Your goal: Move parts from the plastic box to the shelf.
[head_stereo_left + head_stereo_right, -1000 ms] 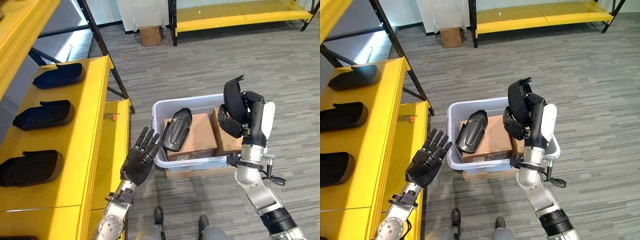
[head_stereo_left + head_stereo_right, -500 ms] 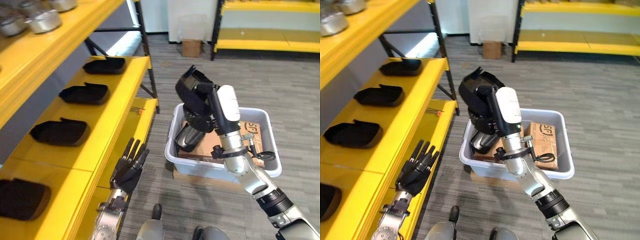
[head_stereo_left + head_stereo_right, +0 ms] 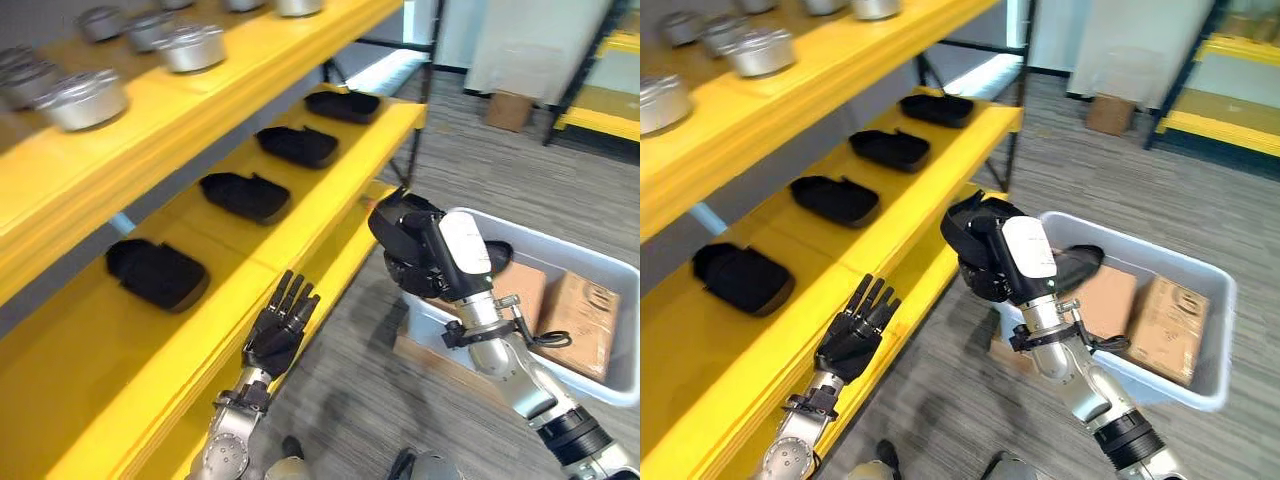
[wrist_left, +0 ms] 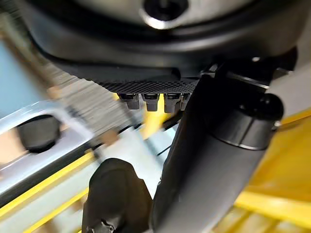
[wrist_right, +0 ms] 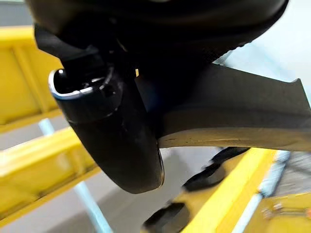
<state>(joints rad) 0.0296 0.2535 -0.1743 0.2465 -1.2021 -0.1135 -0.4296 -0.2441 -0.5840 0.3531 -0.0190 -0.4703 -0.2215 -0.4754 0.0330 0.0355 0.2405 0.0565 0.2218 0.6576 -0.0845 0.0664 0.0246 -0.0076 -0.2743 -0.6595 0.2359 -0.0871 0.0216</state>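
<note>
between the right hand point(image 3: 425, 262)'s curled fingers sits a black part point(image 3: 392, 222); left hand point(image 3: 274, 335) fingers straight, beside the shelf point(image 3: 300, 225).

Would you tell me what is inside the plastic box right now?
The plastic box holds two cardboard boxes and one black part resting on them. The right hand covers the box's near corner.

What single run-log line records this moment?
right hand: shut on part, beside shelf | left hand: open | box: one part inside
</note>
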